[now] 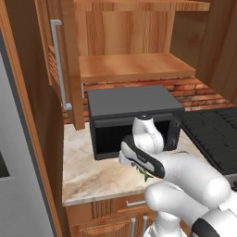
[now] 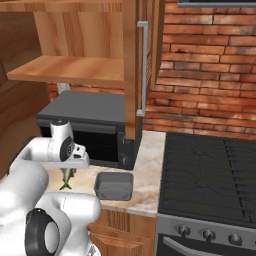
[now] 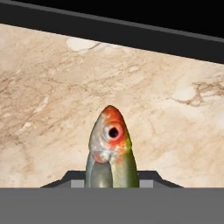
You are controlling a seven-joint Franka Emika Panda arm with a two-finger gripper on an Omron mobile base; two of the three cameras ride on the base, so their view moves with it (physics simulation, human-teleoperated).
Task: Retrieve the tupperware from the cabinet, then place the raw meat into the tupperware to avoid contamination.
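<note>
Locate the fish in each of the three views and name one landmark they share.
Left base view: fish pokes out below the arm, lower centre, over the counter.
Right base view: hanging under the tool, lower left, left of the tub.
Hand view: head-on, bottom centre.
Shared landmark: the black microwave, behind the fish.

The white arm rises from the base, bends at the elbow and reaches forward and down, its wrist turned so that the end effector (image 2: 70, 172) points downward, held a little above the tabletop (image 2: 150, 165). Its jaws are closed on the fish (image 3: 110, 151), which hangs head-down between them.
</note>
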